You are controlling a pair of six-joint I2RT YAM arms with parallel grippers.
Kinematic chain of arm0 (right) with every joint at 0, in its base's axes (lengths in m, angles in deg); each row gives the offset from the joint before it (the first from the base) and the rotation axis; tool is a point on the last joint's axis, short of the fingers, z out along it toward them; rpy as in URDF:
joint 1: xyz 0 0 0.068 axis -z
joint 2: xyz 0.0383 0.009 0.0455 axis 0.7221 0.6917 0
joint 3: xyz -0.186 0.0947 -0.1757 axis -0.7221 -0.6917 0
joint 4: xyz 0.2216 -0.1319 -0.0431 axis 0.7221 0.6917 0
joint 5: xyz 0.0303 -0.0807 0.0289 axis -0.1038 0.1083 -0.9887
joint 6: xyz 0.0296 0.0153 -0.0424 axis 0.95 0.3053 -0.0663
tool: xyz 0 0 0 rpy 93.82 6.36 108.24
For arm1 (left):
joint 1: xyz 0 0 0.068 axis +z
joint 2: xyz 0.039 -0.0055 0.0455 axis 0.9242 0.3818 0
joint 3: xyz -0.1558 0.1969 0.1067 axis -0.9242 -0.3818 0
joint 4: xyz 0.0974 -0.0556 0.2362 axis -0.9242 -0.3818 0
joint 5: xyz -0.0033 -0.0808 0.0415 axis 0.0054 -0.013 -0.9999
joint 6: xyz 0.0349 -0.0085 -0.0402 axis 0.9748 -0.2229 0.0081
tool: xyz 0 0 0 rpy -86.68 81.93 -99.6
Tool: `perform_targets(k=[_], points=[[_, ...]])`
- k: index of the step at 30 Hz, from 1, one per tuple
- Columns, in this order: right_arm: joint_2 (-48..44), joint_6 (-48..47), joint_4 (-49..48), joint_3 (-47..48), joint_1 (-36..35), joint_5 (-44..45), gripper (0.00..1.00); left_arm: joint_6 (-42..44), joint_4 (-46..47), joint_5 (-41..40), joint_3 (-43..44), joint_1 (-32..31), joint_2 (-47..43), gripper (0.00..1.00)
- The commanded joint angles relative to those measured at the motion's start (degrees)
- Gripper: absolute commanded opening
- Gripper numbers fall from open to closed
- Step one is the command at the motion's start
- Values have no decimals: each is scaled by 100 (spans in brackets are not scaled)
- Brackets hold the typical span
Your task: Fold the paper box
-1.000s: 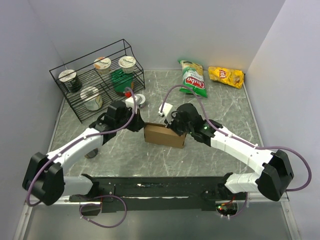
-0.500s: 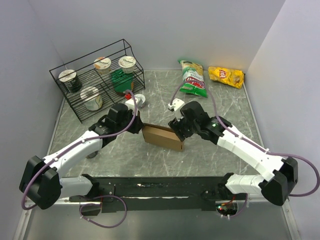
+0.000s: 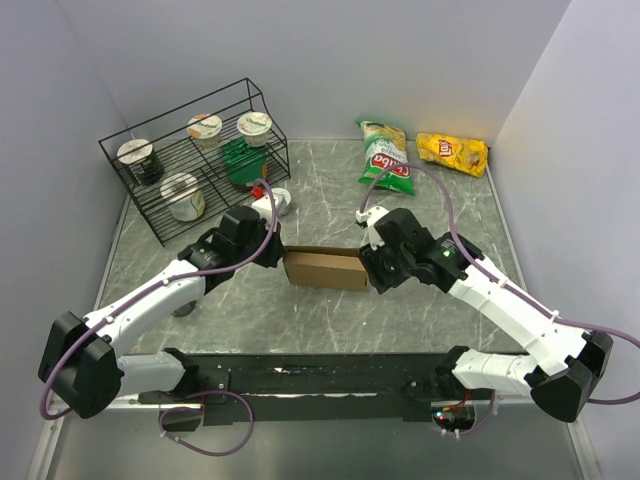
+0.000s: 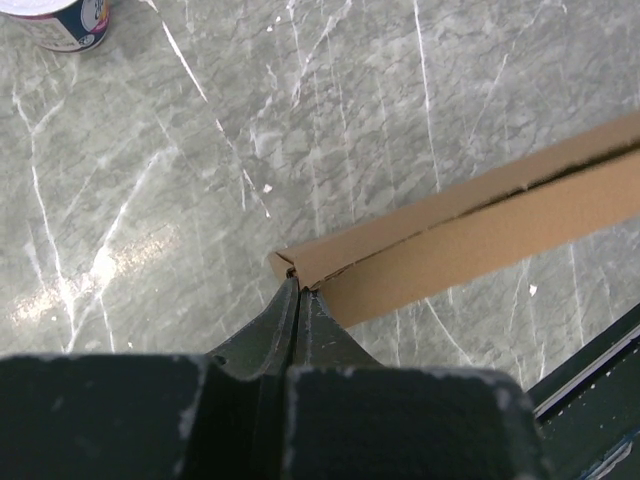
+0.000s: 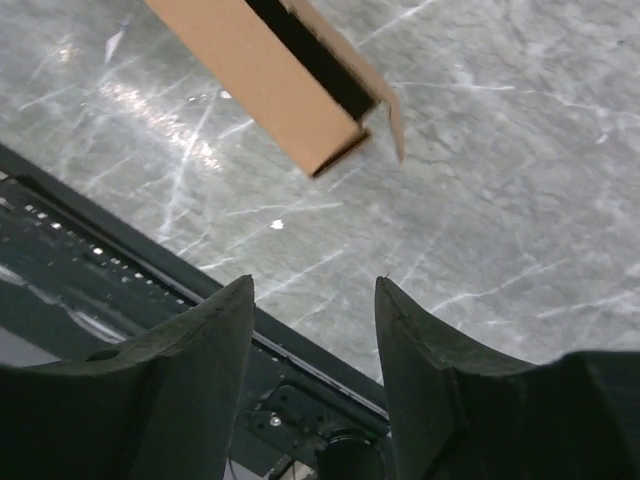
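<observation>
- The black base rail (image 3: 300, 375) is my reference. Up close it is a dark metal strip dotted with small pale specks.
- The left arm (image 3: 150, 298), off the rail's left end, has smooth white shells between chunky black joint housings.
- The right arm (image 3: 500, 300), off the rail's right end, is built the same, white and black.
- Purple cables (image 3: 250, 425) loop below the rail and trail along both arms up to the wrists.
- A small white block (image 3: 375, 215) sits on the right arm's wrist, beyond the rail.
- The left gripper (image 4: 297, 288) has dark fingers (image 4: 330, 345) tapering to thin tips, with a housing flecked with pale scuffs.
- The right gripper (image 5: 312, 300) has broad, dark, matte fingers (image 5: 200, 370) with rounded tops.
</observation>
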Motion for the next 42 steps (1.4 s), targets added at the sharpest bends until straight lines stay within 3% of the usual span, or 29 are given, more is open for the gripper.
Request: perform_targets(k=[1,7,15,25,32,42], points=[[-64,-1,-205,172,25,570,54,126,-397,-212,234,-103,53,1],[234,-326,-786,268,200,599,46,100,-546,-89,400,-129,264,1],[323,-914,-1428,365,920,55,44,12,-626,113,585,-121,361,1],[464,-1302,-1104,375,939,-1186,37,56,-819,69,770,-130,519,1],[490,-1214,-1077,-3,930,-563,39,82,-802,122,805,-130,554,1],[727,-1258,-1376,-39,939,-386,40,100,-881,78,814,-130,519,1]])
